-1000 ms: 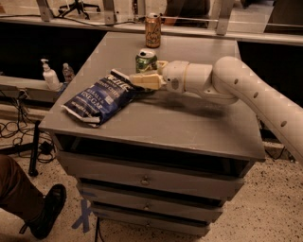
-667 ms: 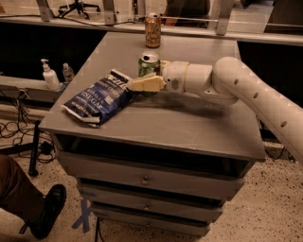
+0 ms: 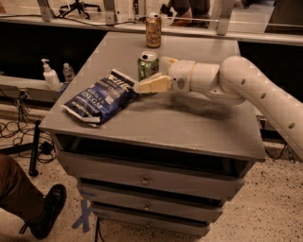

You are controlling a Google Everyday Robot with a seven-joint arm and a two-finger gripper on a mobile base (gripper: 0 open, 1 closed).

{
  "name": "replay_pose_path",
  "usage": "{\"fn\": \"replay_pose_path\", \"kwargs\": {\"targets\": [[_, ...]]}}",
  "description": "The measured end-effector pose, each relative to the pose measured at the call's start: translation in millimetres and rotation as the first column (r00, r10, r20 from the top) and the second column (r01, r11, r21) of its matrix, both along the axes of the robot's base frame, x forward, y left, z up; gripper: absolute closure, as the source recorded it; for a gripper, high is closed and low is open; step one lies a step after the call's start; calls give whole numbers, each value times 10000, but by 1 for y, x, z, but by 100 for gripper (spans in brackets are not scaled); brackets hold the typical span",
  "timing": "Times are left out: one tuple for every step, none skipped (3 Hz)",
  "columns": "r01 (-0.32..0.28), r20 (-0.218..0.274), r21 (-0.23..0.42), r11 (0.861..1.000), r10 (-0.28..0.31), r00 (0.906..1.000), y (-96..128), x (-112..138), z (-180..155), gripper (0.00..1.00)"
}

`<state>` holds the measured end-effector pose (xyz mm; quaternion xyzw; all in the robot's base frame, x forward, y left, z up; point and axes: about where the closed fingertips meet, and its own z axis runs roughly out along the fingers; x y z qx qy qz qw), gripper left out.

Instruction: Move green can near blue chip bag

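grey cabinet with knobbed drawers, centre | speckled floor with blue tape mark | black cables at left | pump bottle on low shelf, left | long ledge behind | chair base top left | warm dim light | gripper over cabinet top

The green can is standing upright, silver top up, mottled green and white label showing, just beside the far end of the blue chip bag. The navy bag is lying flat, white lettering facing up. The gripper is open and backing away from the can.
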<state>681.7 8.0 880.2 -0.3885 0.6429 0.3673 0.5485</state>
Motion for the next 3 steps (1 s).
{"fn": "replay_pose_path", "kwargs": {"targets": [[644,248,-67,9979,-642,9976,-38,6,13,0],[1757,850,197,9843,-1767,9806,-99,15,39,0],[2983,1716,513,9531,-3027,9375,-180,15,75,0]]}}
